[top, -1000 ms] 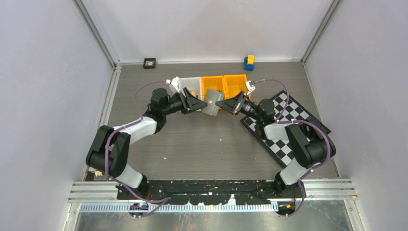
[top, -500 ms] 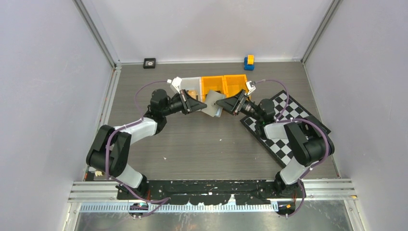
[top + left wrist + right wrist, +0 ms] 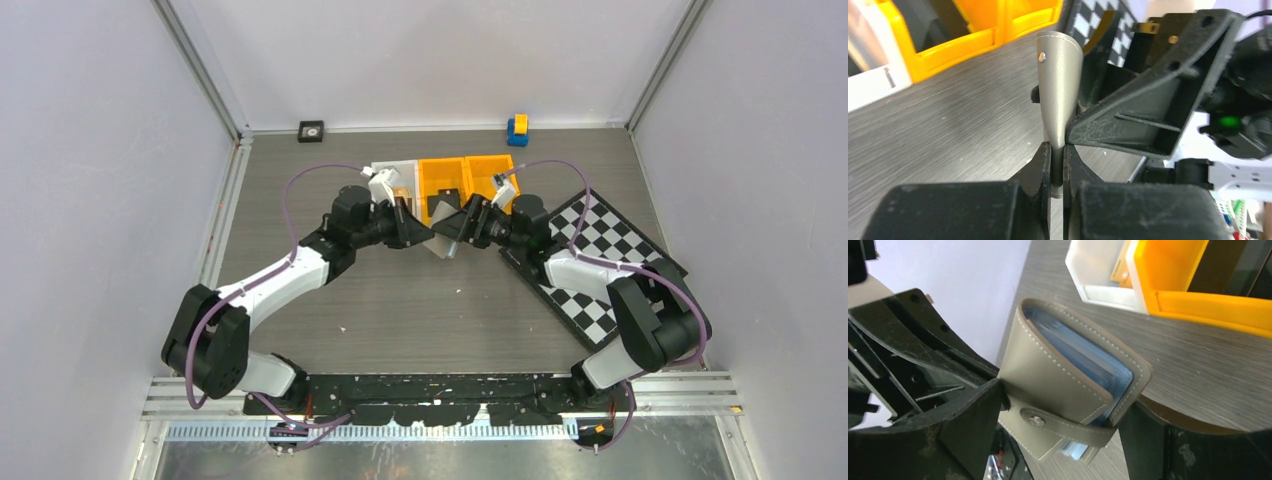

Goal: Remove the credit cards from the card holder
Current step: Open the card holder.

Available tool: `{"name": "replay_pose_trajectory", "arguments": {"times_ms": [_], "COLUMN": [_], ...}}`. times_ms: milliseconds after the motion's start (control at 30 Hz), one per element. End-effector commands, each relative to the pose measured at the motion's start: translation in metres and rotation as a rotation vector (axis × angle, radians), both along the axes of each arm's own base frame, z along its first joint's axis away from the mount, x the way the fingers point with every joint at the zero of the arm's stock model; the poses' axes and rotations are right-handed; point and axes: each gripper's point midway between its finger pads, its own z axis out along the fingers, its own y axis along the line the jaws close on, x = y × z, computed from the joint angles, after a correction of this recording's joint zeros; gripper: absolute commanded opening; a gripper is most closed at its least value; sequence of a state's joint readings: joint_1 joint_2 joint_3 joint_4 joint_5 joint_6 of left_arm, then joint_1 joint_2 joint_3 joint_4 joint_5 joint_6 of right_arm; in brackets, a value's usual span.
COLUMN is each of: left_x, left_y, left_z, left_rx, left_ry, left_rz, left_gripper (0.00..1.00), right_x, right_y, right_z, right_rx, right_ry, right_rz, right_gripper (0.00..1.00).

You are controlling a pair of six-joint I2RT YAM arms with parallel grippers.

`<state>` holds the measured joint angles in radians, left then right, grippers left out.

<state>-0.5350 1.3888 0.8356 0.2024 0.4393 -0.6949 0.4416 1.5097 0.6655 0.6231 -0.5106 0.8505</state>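
Over a wood-grain table (image 3: 400, 300), the left arm (image 3: 290, 270) and the right arm (image 3: 590, 275) meet mid-field, in front of a row of one white bin (image 3: 385, 172) and two orange bins (image 3: 440, 165) and beside a checkerboard mat (image 3: 605, 240). Between them, lifted clear of the table, hangs the card holder (image 3: 1058, 380), a grey bi-fold wallet.

The left gripper (image 3: 1057, 165) is clamped tight on one thin edge of the card holder and carries it alone, presenting it edge-up toward the other arm. This looks like a deliberate anchor, so that a pull from the other side does not drag the whole wallet away.

The right gripper (image 3: 1060, 407) stands spread wide, a finger on either side of the card holder and gripping nothing. Whether its pads brush the leather cannot be told. It appears poised to take a fresh hold.

The blue-grey pockets (image 3: 1088, 360) show at the open side, but the credit cards cannot be made out inside them. The strap (image 3: 1073, 432) crosses the open edge and its snap (image 3: 1036, 420) looks fastened. That is likely the first obstacle, since no card can slide out freely until it is undone.
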Motion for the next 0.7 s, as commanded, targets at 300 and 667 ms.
{"name": "replay_pose_trajectory", "arguments": {"times_ms": [300,667], "left_x": [0.012,0.012], "left_y": [0.020,0.032], "left_z": [0.010,0.018], "left_rx": [0.171,0.173], "left_ry": [-0.103,-0.132], "left_rz": [0.141,0.195], "left_gripper": [0.00,0.00], "right_x": [0.006,0.013], "right_y": [0.001,-0.018], "right_z": [-0.042,-0.072], "right_rx": [-0.268,-0.454], "right_ry": [0.060,0.152], "right_rz": [-0.025,-0.088], "right_gripper": [0.61,0.56]}}
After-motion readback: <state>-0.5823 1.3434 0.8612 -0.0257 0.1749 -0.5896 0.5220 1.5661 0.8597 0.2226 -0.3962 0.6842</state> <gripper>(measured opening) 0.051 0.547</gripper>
